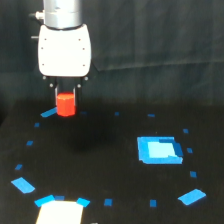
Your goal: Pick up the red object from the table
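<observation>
Exterior view shows the red object point(65, 104) sitting between my fingers point(53, 92), which are closed onto its sides just under my white wrist housing point(65, 49), toward that view's upper left. It seems to hang a little above the table point(100, 150), though the blur makes this hard to judge, with a blue tape strip point(49, 112) just beside it. A flat blue square pad point(159, 149) lies well apart toward the exterior view's right.

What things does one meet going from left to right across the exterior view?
Blue diamond patch → red object held in the gripper → blue square pad → blue patch at the far right.
</observation>
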Available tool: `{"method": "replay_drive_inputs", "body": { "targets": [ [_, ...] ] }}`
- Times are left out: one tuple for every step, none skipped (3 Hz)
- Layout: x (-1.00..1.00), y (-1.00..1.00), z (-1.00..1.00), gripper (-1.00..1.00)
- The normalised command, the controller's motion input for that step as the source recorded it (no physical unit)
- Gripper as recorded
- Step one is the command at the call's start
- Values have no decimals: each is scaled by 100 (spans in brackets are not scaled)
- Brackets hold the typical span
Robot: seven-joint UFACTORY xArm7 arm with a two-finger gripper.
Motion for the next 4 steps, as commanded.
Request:
{"method": "replay_drive_inputs", "body": {
  "targets": [
    [52, -17, -2, -95],
    [16, -10, -26, -100],
    [12, 17, 10, -100],
    [48, -9, 39, -100]
  ]
}}
